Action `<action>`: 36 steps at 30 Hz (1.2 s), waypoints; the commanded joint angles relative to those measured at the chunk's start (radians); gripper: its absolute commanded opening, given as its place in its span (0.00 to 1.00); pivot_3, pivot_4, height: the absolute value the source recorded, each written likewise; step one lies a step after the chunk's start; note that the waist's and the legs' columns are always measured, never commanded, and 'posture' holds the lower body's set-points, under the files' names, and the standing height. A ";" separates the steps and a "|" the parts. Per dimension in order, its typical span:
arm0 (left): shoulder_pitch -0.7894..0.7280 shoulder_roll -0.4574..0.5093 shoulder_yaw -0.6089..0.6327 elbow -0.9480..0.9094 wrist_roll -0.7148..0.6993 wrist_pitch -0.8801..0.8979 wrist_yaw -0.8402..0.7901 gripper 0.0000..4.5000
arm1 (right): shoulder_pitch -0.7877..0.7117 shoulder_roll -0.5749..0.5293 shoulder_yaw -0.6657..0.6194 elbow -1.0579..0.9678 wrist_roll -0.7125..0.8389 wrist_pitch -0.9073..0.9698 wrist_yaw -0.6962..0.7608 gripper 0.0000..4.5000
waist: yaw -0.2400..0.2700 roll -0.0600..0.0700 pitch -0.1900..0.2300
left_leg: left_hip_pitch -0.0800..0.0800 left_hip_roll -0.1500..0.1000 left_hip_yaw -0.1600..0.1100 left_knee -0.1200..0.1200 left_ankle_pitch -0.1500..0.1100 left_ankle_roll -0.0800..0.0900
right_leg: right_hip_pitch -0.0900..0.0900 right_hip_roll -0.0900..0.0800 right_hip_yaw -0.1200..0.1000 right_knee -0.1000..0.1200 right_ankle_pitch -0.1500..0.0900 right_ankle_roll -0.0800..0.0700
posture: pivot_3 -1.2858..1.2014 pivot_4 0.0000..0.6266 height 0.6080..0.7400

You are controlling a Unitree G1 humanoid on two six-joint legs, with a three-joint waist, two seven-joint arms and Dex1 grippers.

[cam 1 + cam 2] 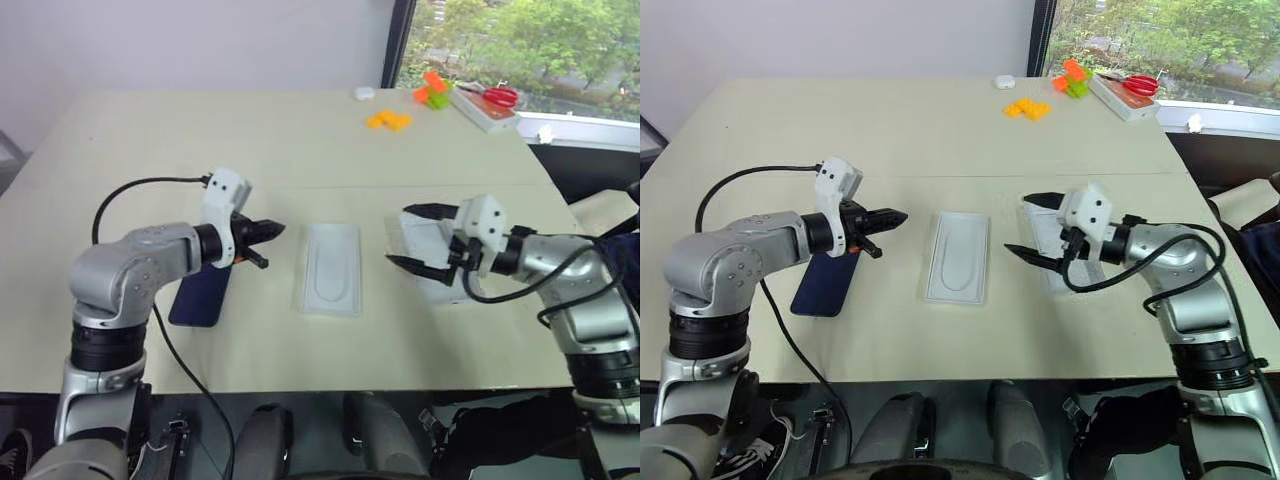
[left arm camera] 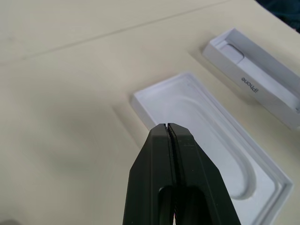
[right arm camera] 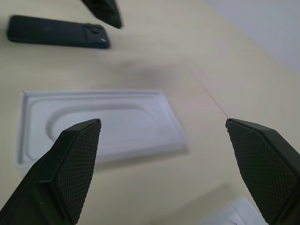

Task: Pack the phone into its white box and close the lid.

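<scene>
The beige table carried a flat white insert at its middle. The phone lay flat near the left gripper, whose fingers were pressed together, empty. The right gripper stood spread wide over a white box part. The left wrist view alone showed "iPhone" lettering on that part's side.
</scene>
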 commanded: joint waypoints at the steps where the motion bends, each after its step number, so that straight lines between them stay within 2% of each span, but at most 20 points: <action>1: 0.012 0.036 0.090 0.033 -0.029 -0.052 -0.043 0.02 | -0.034 0.008 -0.010 -0.035 0.009 0.010 -0.020 1.00 | -0.001 0.000 0.000 | 0.000 0.000 0.000 0.000 0.000 0.000 | 0.000 0.000 0.000 0.000 0.000 0.000 | 0.52 0.24 1.00; 4: 0.019 0.054 0.170 0.064 -0.109 0.004 -0.078 0.21 | -0.050 0.017 -0.002 -0.044 0.011 0.018 -0.025 1.00 | -0.001 0.000 0.000 | -0.004 0.000 0.000 0.000 0.000 0.000 | -0.004 0.000 0.000 0.001 0.001 0.000 | 0.52 0.24 1.00; 11: 0.090 0.182 0.227 0.094 -0.201 0.041 -0.206 0.99 | -0.070 0.032 0.023 -0.030 -0.018 -0.014 -0.036 1.00 | -0.002 0.000 0.000 | -0.013 0.000 -0.001 0.001 0.000 0.000 | -0.013 0.000 -0.001 0.002 0.003 0.003 | 0.52 0.24 1.00; 16: 0.132 0.269 0.219 0.143 -0.167 -0.020 -0.252 0.99 | -0.067 0.026 0.020 -0.020 -0.016 -0.023 -0.027 1.00 | 0.001 0.000 0.000 | -0.013 0.000 -0.001 0.001 0.000 0.000 | -0.013 0.000 -0.001 0.001 0.001 -0.001 | 0.52 0.24 1.00; 20: 0.124 0.318 0.255 0.234 -0.216 0.058 -0.281 0.99 | -0.092 0.031 0.045 -0.025 -0.035 -0.038 -0.021 1.00 | 0.000 0.000 0.000 | -0.013 0.000 -0.001 0.001 0.000 0.000 | -0.013 -0.001 -0.001 0.001 0.001 -0.001 | 0.52 0.24 1.00; 25: 0.036 0.368 0.326 0.464 -0.268 0.264 -0.265 0.99 | -0.176 0.053 0.178 0.060 -0.262 -0.299 -0.053 1.00 | -0.010 0.001 0.000 | -0.012 0.002 -0.001 0.001 0.000 0.000 | -0.013 0.002 -0.003 0.003 0.003 0.002 | 0.52 0.24 1.00; 29: 0.076 0.431 0.286 0.503 -0.226 0.247 -0.315 0.99 | -0.257 0.174 0.302 0.110 -0.390 -0.421 -0.114 1.00 | -0.018 0.001 0.000 | -0.012 0.002 -0.001 0.001 0.000 0.000 | -0.013 0.002 -0.003 0.003 0.003 0.002 | 0.52 0.24 1.00; 33: 0.116 0.474 0.245 0.504 -0.190 0.202 -0.351 0.99 | -0.301 0.251 0.380 0.179 -0.488 -0.504 -0.155 1.00 | -0.020 0.000 0.000 | -0.014 0.000 -0.002 0.001 0.001 -0.001 | -0.015 -0.001 -0.003 0.005 0.004 0.002 | 0.52 0.24 1.00; 36: 0.149 0.497 0.227 0.491 -0.168 0.162 -0.374 1.00 | -0.321 0.285 0.411 0.226 -0.552 -0.563 -0.203 0.80 | -0.018 0.001 0.000 | -0.014 -0.001 -0.002 0.001 0.001 -0.001 | -0.016 -0.003 -0.003 0.005 0.004 0.001 | 0.52 0.24 1.00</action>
